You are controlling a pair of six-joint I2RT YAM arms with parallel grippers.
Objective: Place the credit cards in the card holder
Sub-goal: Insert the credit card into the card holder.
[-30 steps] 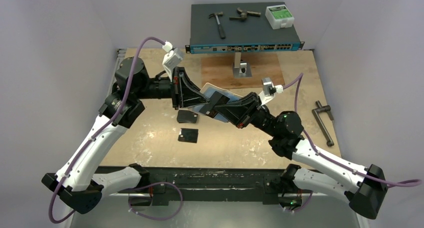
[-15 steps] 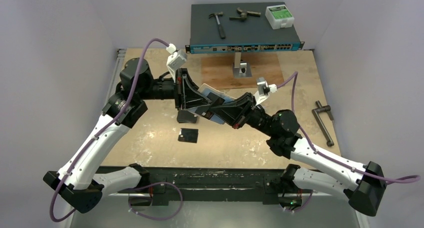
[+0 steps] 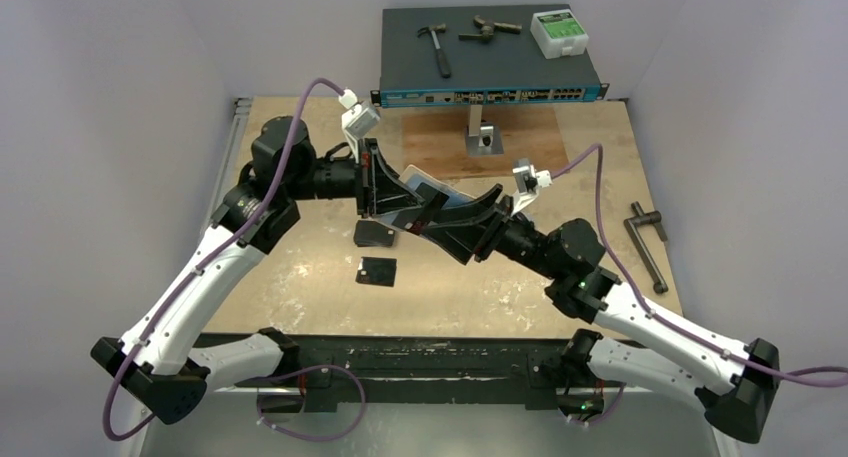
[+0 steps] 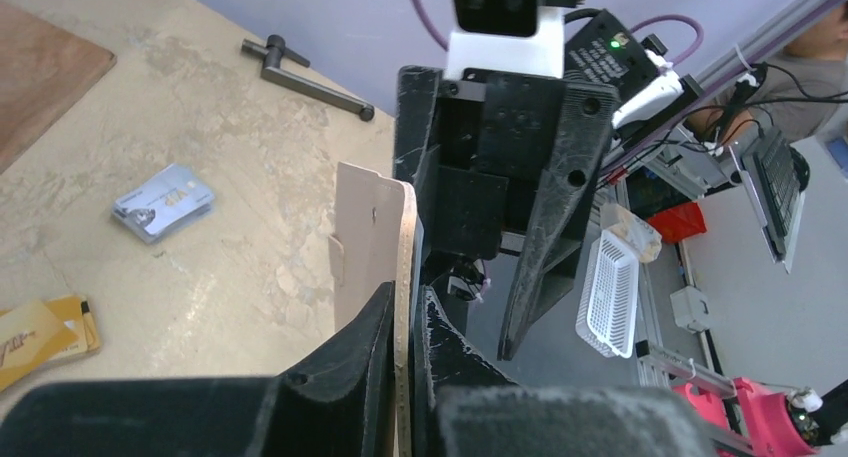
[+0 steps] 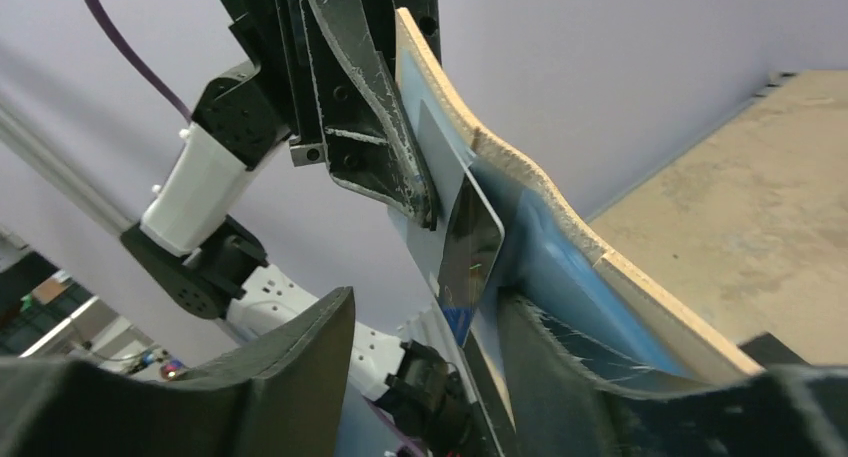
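Observation:
My left gripper holds the tan card holder up above the table. In the left wrist view its fingers are shut on the holder's pale edge. In the right wrist view the holder's blue inner side faces me, and a silvery credit card stands partly in a pocket. My right gripper is open around that card, which lies close to one finger. More credit cards lie on the table: a blue-grey stack and orange-gold ones.
Two small black pieces lie on the table below the grippers. A network switch with tools on it stands at the back, behind a wooden board. A metal handle lies at the right.
My right gripper has gone from shut to open, letting go of the silvery card in the holder. Both arms have shifted slightly, the left one a little to the right.

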